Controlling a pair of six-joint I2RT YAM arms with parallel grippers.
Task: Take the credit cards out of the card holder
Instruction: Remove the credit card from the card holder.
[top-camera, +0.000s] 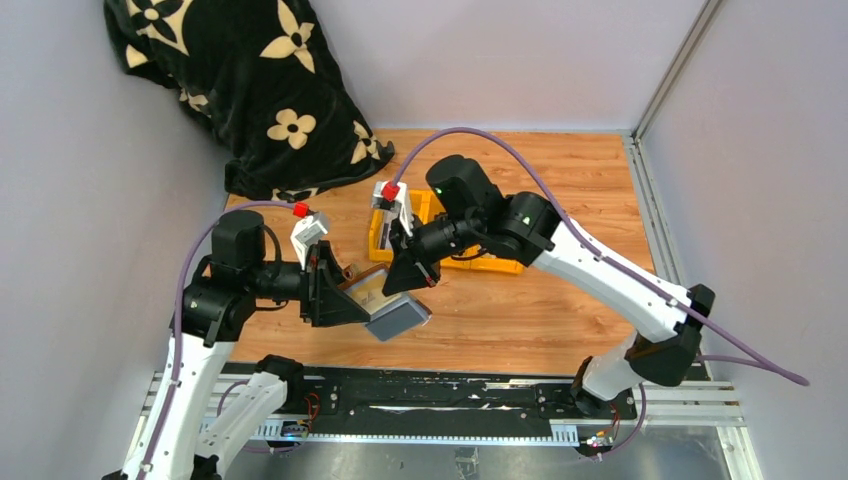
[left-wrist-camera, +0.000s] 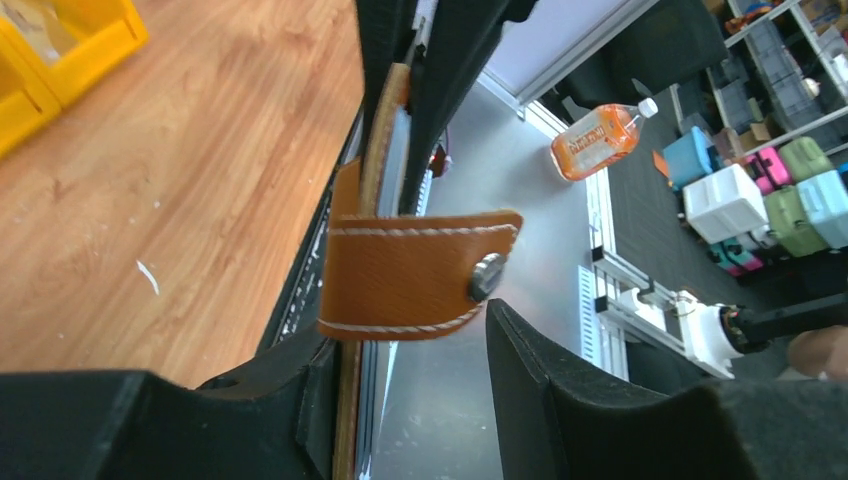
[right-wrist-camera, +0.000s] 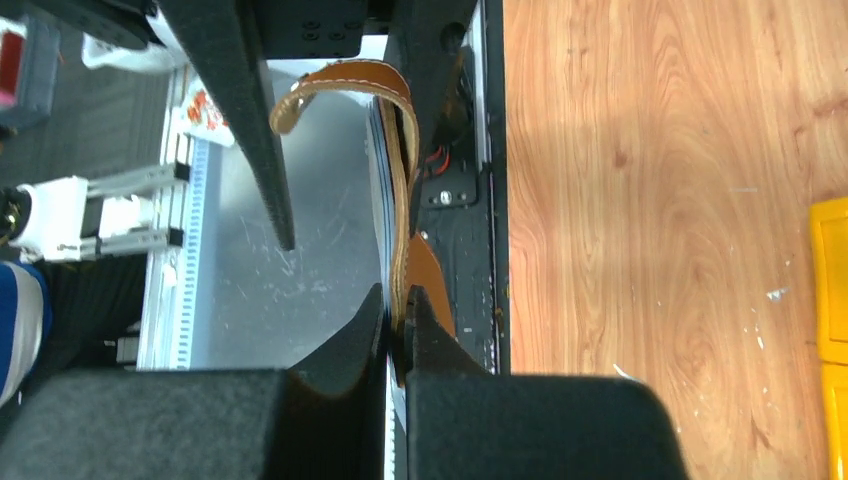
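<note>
The card holder (top-camera: 383, 303), brown leather with a grey face, hangs in the air over the table's near edge between my two grippers. My right gripper (right-wrist-camera: 400, 318) is shut on its thin edge (right-wrist-camera: 404, 240). Its snap strap (left-wrist-camera: 420, 275) curls out sideways, unfastened. My left gripper (left-wrist-camera: 410, 385) stands open. The holder's edge rests against one finger (left-wrist-camera: 270, 400), and the other finger (left-wrist-camera: 570, 400) stands well apart from it. Thin pale layers (left-wrist-camera: 400, 150) show between the leather faces; I cannot tell whether they are the credit cards.
Yellow bins (top-camera: 440, 235) stand on the wooden table behind the grippers. A black flowered blanket (top-camera: 250, 80) is heaped at the back left. A black rail (top-camera: 430, 390) runs along the near edge below the holder.
</note>
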